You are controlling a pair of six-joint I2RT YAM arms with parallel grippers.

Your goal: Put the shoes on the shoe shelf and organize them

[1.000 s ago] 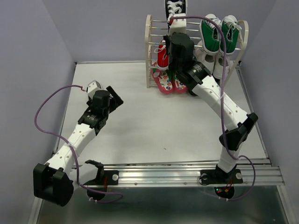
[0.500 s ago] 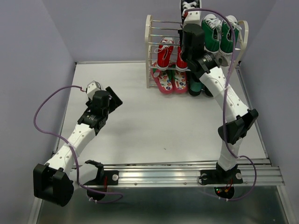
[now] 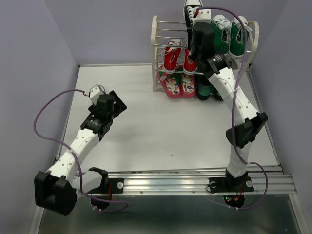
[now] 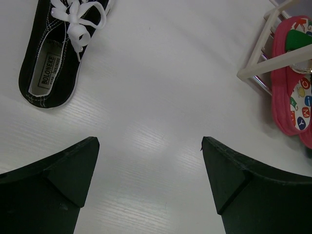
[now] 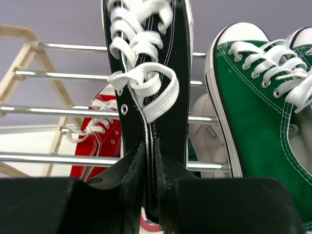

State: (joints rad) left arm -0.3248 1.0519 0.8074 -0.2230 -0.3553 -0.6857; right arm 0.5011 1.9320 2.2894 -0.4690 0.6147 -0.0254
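Right hand (image 5: 151,163) is at the shelf (image 3: 155,53) top, pinching a black sneaker (image 5: 148,58) beside the green pair (image 5: 253,97); left hand (image 4: 150,146) hovers spread over the table (image 4: 156,97), other black sneaker (image 4: 53,53) nearby.

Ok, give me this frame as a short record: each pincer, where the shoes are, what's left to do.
right pincer: shut on black sneaker, held toe-up at the top of the shoe shelf
left pincer: open, empty, above the table
second black sneaker: on the table, off the shelf
green sneakers: top tier, right side
red sneakers: shelved, left side, above the flip-flops
left to do: shelve both black sneakers
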